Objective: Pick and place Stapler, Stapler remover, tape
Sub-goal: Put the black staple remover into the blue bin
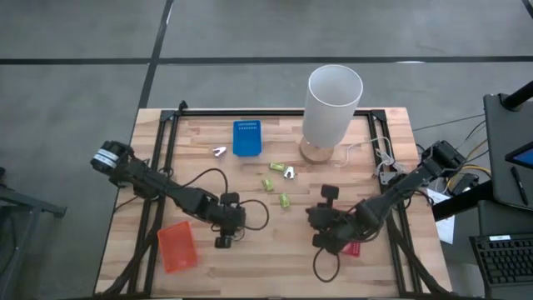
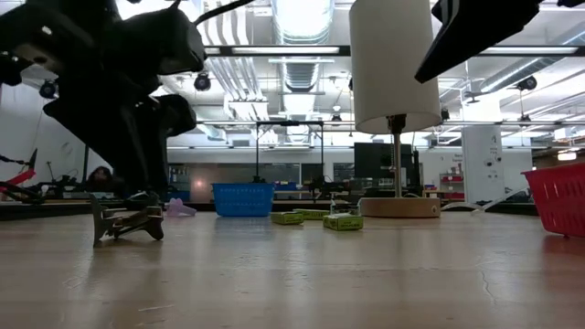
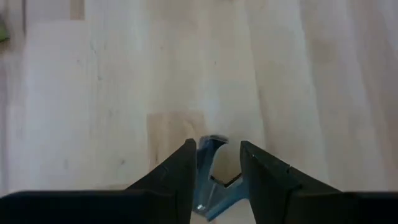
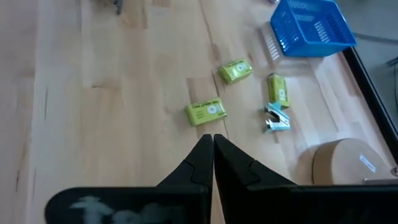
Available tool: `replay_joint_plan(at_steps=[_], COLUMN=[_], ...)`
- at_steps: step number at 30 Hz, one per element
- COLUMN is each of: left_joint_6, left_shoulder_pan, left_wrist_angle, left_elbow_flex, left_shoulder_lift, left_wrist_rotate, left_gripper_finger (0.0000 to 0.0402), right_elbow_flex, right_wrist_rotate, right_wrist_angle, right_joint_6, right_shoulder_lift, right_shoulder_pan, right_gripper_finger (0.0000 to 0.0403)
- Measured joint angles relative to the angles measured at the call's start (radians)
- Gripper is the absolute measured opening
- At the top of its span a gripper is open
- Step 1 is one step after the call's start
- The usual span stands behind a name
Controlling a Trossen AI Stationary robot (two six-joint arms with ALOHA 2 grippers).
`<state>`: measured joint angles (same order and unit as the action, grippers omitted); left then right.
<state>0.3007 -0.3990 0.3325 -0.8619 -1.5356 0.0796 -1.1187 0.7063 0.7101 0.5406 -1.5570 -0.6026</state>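
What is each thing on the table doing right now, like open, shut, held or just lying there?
Left gripper: part open over the staple remover, low at the table.
Staple remover: lying on the table.
Right gripper: shut, empty.
Other staple remover: lying loose by the lamp.
Green boxes: closed, lying loose.
Blue basket: upright, looks empty.
Orange basket: upright, looks empty.
Lamp: standing upright.

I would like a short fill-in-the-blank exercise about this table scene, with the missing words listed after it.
1. The left gripper is part open over a metal staple ____.
2. The right gripper has its fingers ____.
3. The basket near the white lamp has the colour ____.
4. The number of small green boxes on the table is ____.

Missing words: remover; shut; blue; three
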Motion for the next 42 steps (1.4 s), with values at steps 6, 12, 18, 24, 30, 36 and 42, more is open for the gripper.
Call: replay_joint_plan(at_steps=[6, 12, 18, 24, 30, 36, 42], left_joint_6=[-0.038, -0.025, -0.014, -0.014, -0.010, -0.009, -0.007], left_shoulder_pan=[0.002, 0.002, -0.001, -0.001, -0.001, -0.001, -0.001], left_wrist_angle=[0.004, 0.000, 0.006, 0.006, -0.007, -0.036, -0.037], left_elbow_flex=[0.000, 0.000, 0.000, 0.007, 0.021, 0.031, 0.031], left_shoulder_lift=[-0.005, -0.011, -0.035, -0.042, -0.041, -0.041, -0.041], left_wrist_rotate=[0.096, 0.097, 0.090, 0.087, 0.078, 0.072, 0.068], left_gripper_finger=[0.0125, 0.0112, 0.0099, 0.0089, 0.0073, 0.0051, 0.0010], right_elbow_flex=[0.000, 0.000, 0.000, 0.000, 0.003, 0.011, 0.012], right_wrist_rotate=[0.000, 0.000, 0.000, 0.000, 0.000, 0.001, 0.001], right_wrist_angle=[-0.018, -0.022, -0.041, -0.041, -0.044, -0.049, -0.053], right_joint_6=[-0.029, -0.028, -0.028, -0.028, -0.032, -0.036, -0.036], right_shoulder_lift=[0.000, 0.000, 0.000, 0.000, 0.000, 0.000, 0.000], right_shoulder_pan=[0.001, 0.001, 0.001, 0.001, 0.001, 0.001, 0.001], right_gripper_finger=[0.0008, 0.0008, 0.0008, 0.0008, 0.0008, 0.0008, 0.0008])
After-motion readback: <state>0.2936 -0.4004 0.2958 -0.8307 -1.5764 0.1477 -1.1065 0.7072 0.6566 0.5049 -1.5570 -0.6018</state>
